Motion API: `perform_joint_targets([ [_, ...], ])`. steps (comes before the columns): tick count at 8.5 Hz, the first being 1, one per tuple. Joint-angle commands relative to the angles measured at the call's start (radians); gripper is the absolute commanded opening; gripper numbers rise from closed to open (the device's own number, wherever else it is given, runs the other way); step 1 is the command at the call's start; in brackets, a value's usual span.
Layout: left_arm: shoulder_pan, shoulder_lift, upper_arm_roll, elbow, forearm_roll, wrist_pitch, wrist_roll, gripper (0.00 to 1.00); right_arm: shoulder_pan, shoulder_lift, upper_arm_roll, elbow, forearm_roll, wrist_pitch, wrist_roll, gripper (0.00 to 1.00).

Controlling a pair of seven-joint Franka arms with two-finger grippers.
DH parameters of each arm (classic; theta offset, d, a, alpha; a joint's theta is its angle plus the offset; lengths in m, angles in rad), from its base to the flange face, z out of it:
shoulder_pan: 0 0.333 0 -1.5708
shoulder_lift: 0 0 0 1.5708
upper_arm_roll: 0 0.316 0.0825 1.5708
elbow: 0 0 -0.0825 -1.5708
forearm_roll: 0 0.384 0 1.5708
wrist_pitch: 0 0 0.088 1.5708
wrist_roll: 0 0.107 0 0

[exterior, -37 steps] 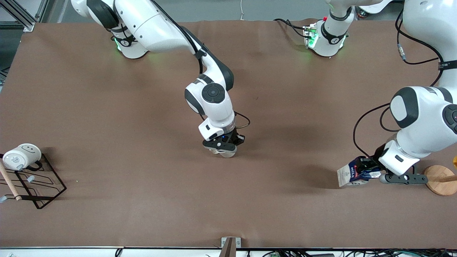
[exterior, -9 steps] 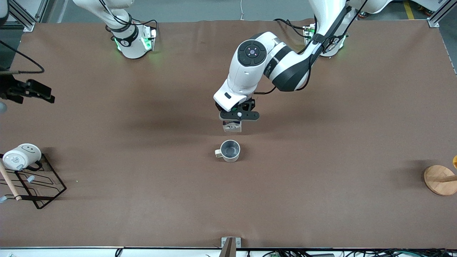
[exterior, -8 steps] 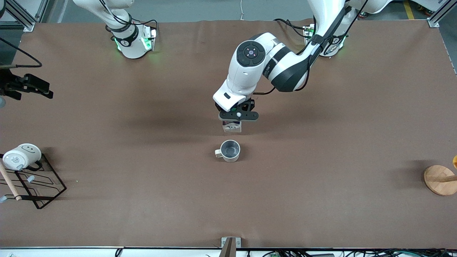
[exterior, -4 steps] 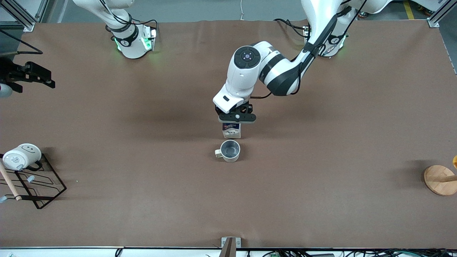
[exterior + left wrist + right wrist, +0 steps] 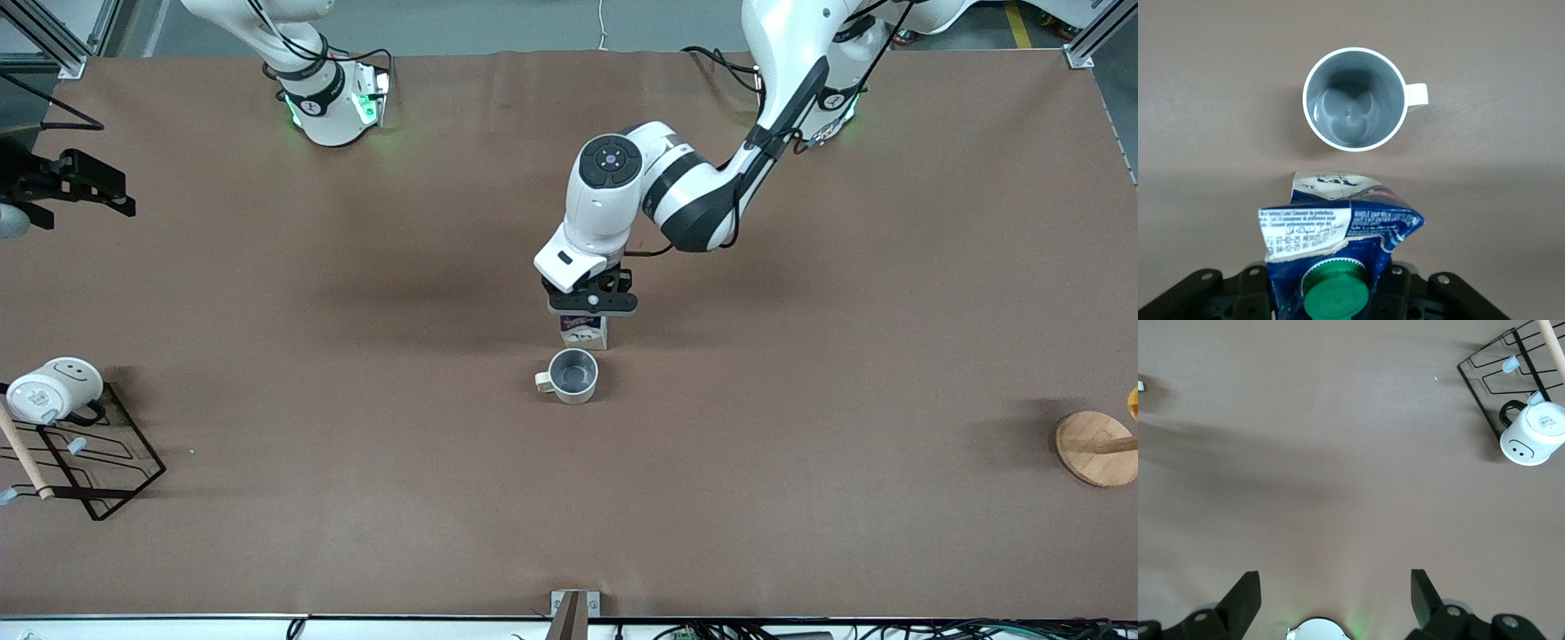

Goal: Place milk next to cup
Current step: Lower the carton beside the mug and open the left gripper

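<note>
Brown matting [image 5: 800,373] covers the whole table, with the cup [image 5: 573,375] standing alone near its middle, handle toward the right arm's end. Just beside it, a little farther from the front camera, the left gripper [image 5: 590,305] is opening around the top of the milk [image 5: 584,333], letting go of the upright carton's crumpled gable, and the green cap [image 5: 1335,299] faces up. The carton stands on the mat, with a narrow gap to the cup, presumably so it won't knock it. The right gripper [image 5: 1331,600] waits spread open, holding nothing, high over the right arm's end of the table, near the smiley mug [image 5: 52,388] on its wire rack [image 5: 107,471].
</note>
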Motion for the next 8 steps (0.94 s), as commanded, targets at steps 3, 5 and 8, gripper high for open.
perform_joint_targets([
  [3, -0.003, -0.058, 0.0, 0.006, 0.026, -0.004, -0.107, 1.0, 0.001, -0.01, 0.003, -0.017, 0.023, 0.075, -0.021, 0.99],
  [5, 0.011, -0.16, 0.0, 0.012, 0.024, -0.087, -0.116, 1.0, 0.001, -0.027, 0.002, -0.034, 0.023, 0.083, -0.019, 0.99],
  [8, 0.121, -0.242, 0.024, 0.063, 0.024, -0.18, -0.118, 1.0, 0.002, -0.027, 0.003, -0.032, 0.022, 0.089, -0.018, 0.99],
])
